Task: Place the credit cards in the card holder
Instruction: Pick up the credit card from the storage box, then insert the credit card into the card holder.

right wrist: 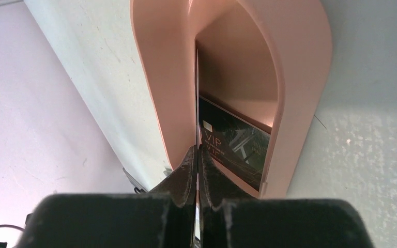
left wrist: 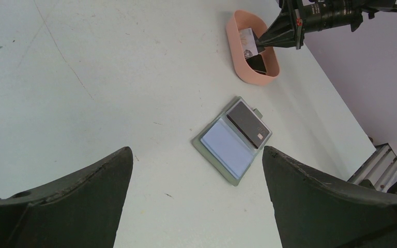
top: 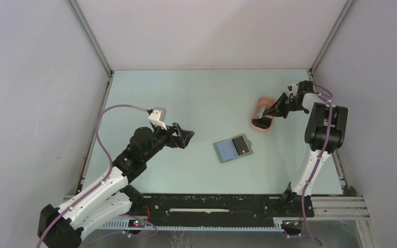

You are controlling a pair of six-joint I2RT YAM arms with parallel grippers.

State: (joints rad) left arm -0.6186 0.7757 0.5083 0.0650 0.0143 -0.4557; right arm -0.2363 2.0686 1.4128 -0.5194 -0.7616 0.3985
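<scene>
Black "VIP" card (right wrist: 232, 144) in pink tray (right wrist: 300, 77), pale card (left wrist: 246, 38) in right hand (right wrist: 197, 157)

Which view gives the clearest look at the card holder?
Left wrist: the card holder lies open and flat, large in frame, both inner panels visible. Top external shows the card holder small, mid-table. Right wrist shows only the pink tray, not the holder.

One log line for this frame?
right gripper: shut on silvery card in pink tray | left gripper: open above table | black VIP card: in tray | card holder: open on table
</scene>
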